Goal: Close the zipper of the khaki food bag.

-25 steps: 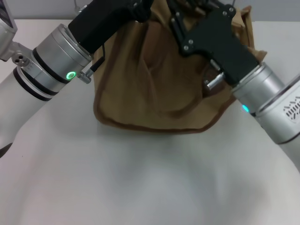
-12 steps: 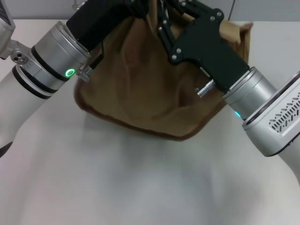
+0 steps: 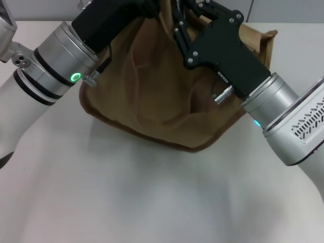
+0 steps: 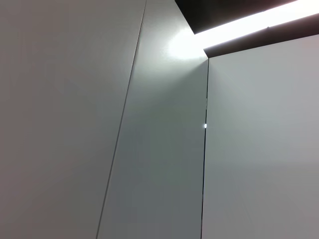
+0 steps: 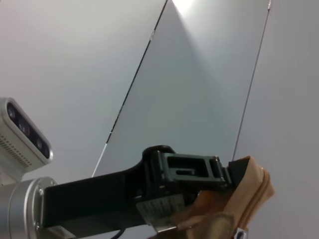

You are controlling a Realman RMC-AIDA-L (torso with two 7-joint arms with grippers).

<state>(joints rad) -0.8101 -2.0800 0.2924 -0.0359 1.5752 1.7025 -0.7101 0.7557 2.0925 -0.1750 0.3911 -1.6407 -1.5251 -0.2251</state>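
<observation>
The boxy tan canvas food bag with darker brown piping (image 3: 162, 101) sits on the white surface (image 3: 152, 197), tilted and slumped. The left claw (image 5: 192, 172) clamps the bag's upper corner. The right claw (image 3: 190, 12) reaches over the bag's top edge; whether it grips anything I cannot tell. The zipper is hidden.

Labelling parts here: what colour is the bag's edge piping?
Darker brown than the tan bag; piping shows best in the head view.
</observation>
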